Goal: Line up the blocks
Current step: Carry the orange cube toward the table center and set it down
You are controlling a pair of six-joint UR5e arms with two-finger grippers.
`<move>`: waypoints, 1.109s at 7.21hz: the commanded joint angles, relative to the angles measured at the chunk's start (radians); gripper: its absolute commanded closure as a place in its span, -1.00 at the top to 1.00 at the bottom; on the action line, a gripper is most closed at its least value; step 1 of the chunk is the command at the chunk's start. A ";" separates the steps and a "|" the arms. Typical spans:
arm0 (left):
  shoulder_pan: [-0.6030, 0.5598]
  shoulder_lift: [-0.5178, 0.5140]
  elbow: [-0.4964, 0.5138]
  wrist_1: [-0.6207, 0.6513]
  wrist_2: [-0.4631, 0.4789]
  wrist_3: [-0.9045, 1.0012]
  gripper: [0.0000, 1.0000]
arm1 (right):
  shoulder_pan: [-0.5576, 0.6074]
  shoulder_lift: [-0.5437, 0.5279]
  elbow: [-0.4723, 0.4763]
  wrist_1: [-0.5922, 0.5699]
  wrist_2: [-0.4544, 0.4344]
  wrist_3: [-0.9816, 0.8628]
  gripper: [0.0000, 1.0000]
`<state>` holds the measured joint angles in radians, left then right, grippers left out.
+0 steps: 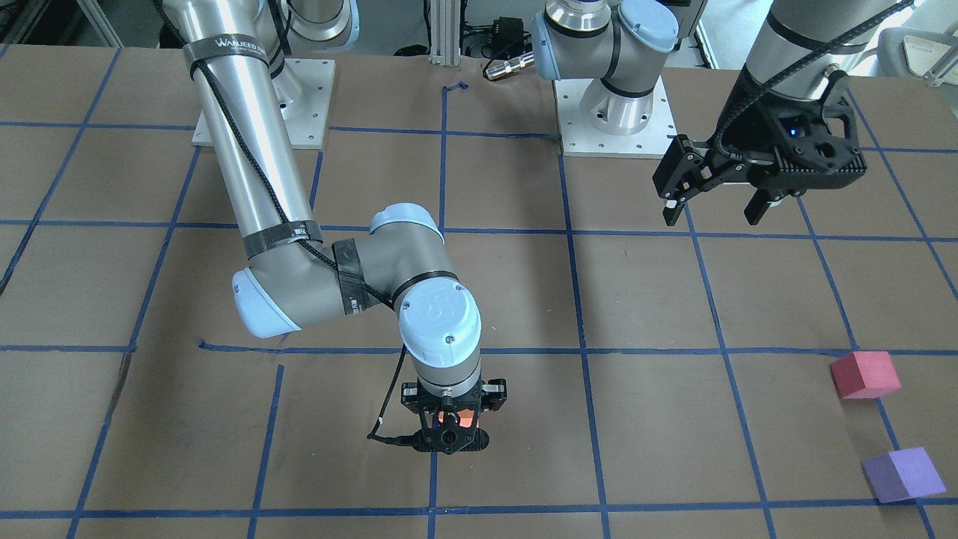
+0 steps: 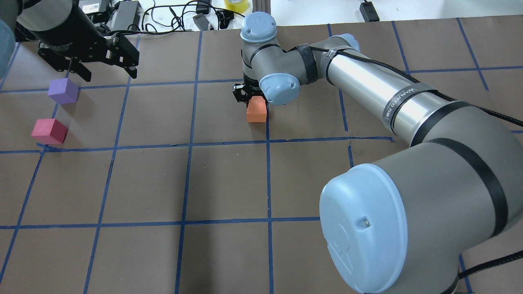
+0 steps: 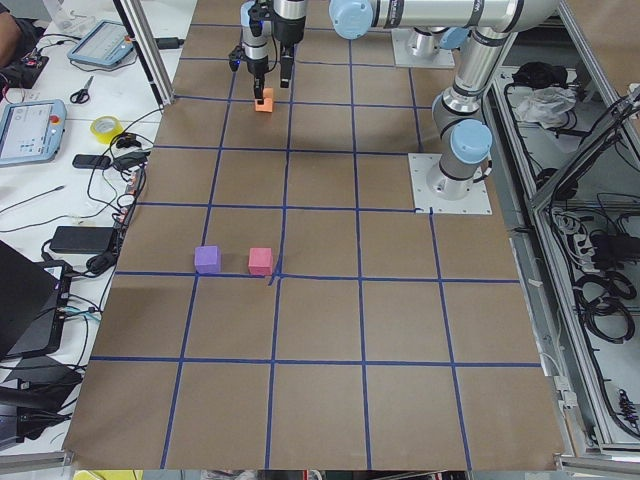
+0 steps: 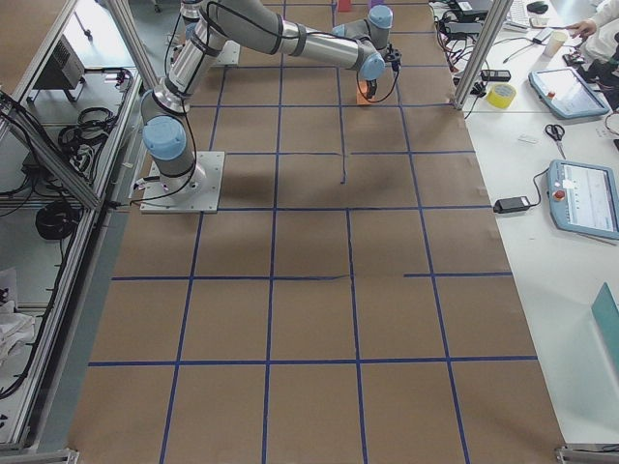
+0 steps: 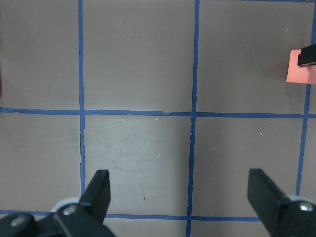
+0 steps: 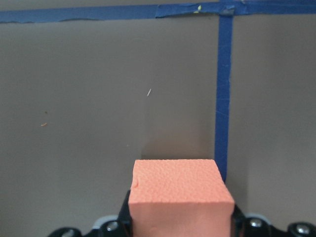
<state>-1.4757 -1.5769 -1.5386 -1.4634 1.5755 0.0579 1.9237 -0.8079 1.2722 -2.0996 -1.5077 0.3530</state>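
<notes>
Right gripper [image 2: 250,94]: clamped on the orange block [image 2: 257,110], which sits between its fingers in the right wrist view; whether the block rests on the surface [image 2: 229,179] or hangs just above it, I cannot tell.
Left gripper [image 2: 105,65]: spread wide, holding nothing, hovering high above the surface.
Other blocks: purple and red-pink block [image 2: 49,131] lie near each other at the surface's left end, well apart from the orange one.
Step in hand: likely setting orange down close to where it is.
Next move: probably open and let go of orange there.
Edges and room: bare surface lies between; the pair sits near the left edge, and the left gripper hangs high up, well away from it.
</notes>
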 commanded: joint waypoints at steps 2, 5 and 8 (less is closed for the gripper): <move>0.000 0.000 0.000 0.000 0.000 0.000 1.00 | 0.004 0.021 -0.002 -0.014 -0.002 -0.008 -0.33; 0.000 -0.011 0.003 0.011 -0.002 -0.001 1.00 | 0.003 0.003 -0.004 -0.019 -0.002 -0.002 1.00; 0.000 -0.021 0.003 0.012 -0.005 -0.003 1.00 | -0.038 -0.107 -0.022 0.072 0.004 -0.003 1.00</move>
<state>-1.4757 -1.5934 -1.5356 -1.4526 1.5732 0.0565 1.9104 -0.8546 1.2624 -2.0915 -1.5069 0.3510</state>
